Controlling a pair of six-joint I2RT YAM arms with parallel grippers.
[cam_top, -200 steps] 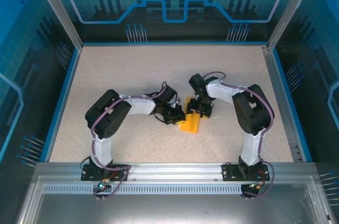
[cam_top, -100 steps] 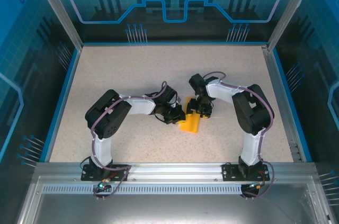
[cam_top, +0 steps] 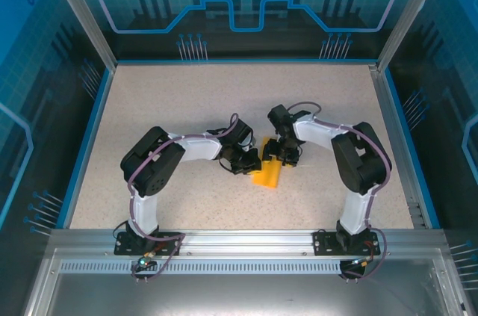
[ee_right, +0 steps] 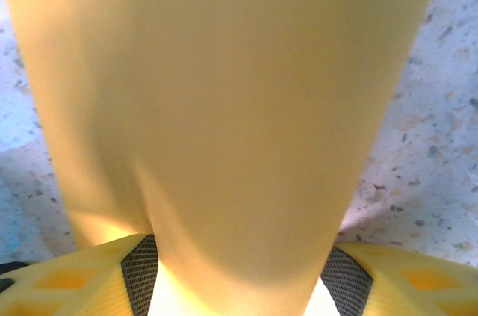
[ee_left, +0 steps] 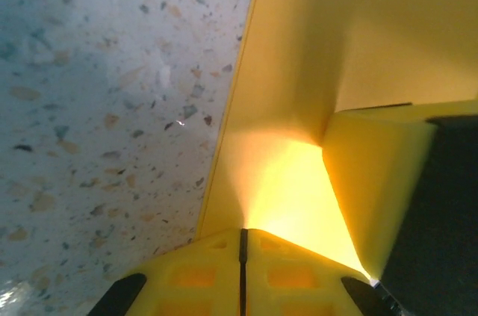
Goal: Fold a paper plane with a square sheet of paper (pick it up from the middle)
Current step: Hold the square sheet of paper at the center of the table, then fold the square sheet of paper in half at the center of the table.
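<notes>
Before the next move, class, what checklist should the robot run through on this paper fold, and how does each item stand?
1. Jaws of the left gripper shut: ok.
2. That gripper pinching the paper: cannot tell.
3. Paper running between the fingers of the right gripper: ok.
4. Right gripper clamping it firmly: not yet.
5. Paper folded narrow, lying on the table: ok.

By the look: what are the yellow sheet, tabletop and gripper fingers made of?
Yellow sheet: thin matte paper; light glows through it, bends soft.
Tabletop: hard speckled stone-look surface, laminate or composite, cannot tell; faint sheen.
Left gripper fingers: yellow moulded or printed plastic, recessed pockets.
Right gripper pads: black, cross-hatched, probably rubber.
</notes>
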